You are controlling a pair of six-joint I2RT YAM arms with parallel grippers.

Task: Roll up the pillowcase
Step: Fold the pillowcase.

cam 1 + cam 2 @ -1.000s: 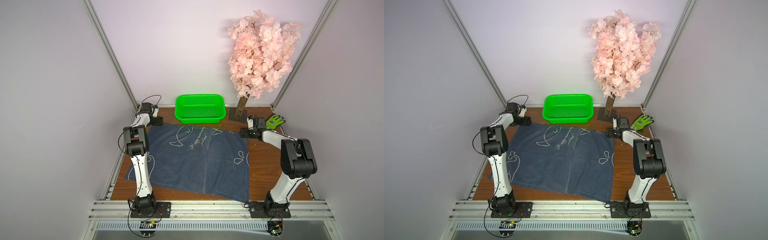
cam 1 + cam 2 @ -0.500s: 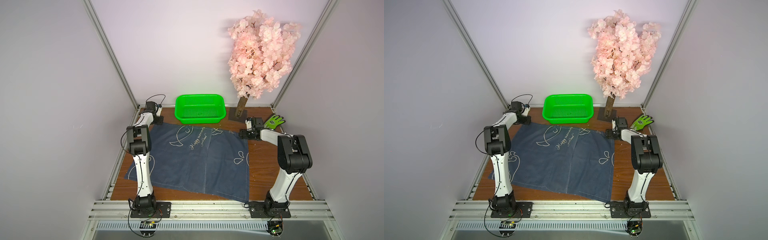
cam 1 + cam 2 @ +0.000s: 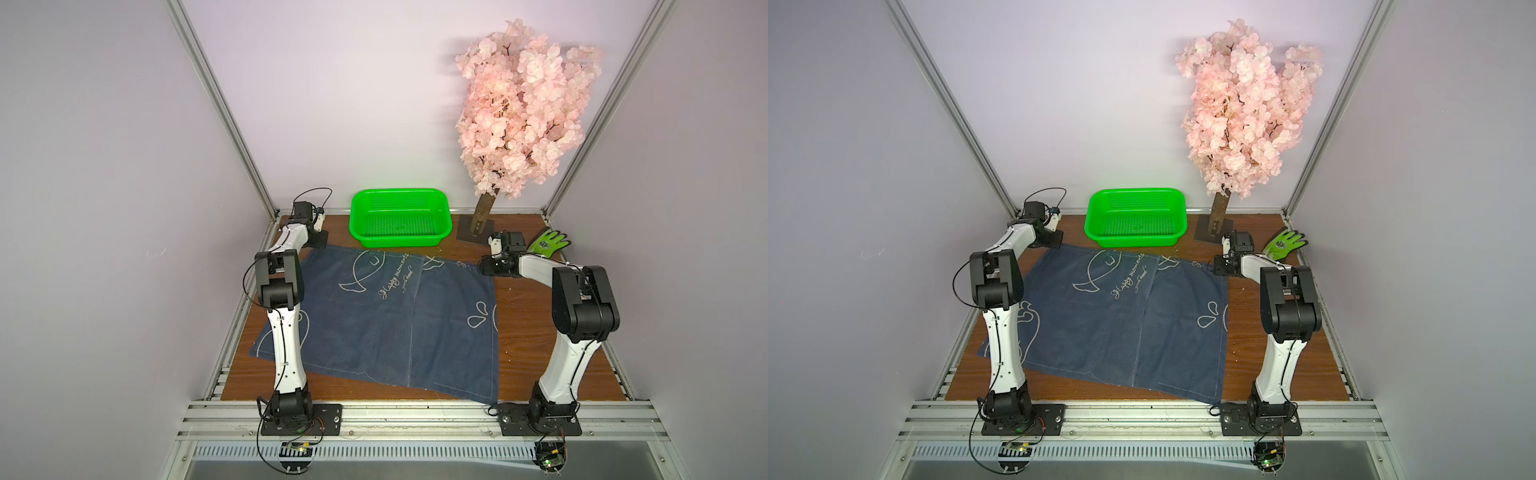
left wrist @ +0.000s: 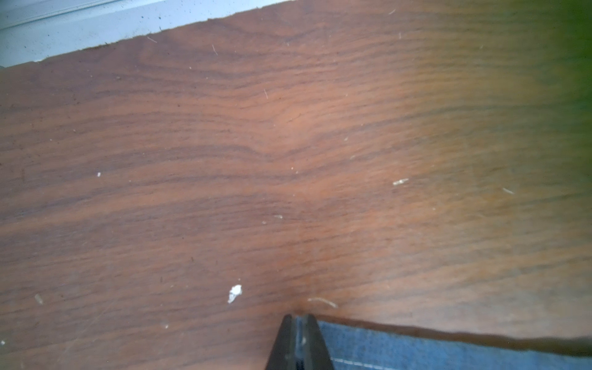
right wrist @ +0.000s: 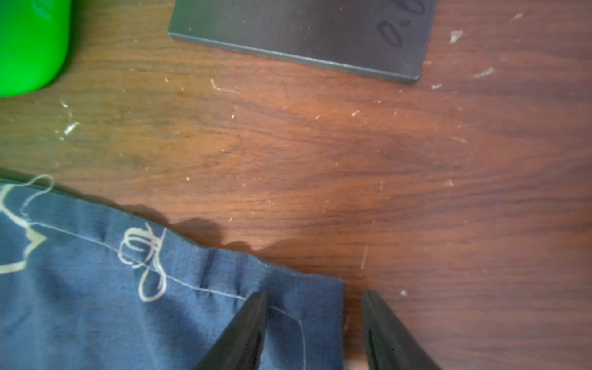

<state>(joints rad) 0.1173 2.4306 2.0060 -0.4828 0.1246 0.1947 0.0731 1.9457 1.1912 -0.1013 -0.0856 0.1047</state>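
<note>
The dark blue pillowcase [image 3: 374,324] [image 3: 1113,324] lies spread flat on the wooden table, its white fish drawings and lettering facing up. My left gripper [image 3: 318,242] [image 4: 298,317] is down at the far left corner and shut on the cloth edge [image 4: 448,352]; a strip of blue shows between the black fingers. At the far right corner, my right gripper [image 3: 484,266] [image 5: 315,298] is open. One finger rests on the cloth [image 5: 128,304], the other on bare wood beside it, so the corner lies between them.
A green basket [image 3: 399,218] [image 5: 28,41] stands just behind the pillowcase's far edge. A pink blossom tree [image 3: 523,108] on a dark base plate [image 3: 476,230] [image 5: 304,28] is at the back right. A green work glove [image 3: 548,243] lies behind the right wrist.
My left gripper has closed on the far left corner. The right jaws have narrowed around the far right corner. Both elbows have shifted slightly.
</note>
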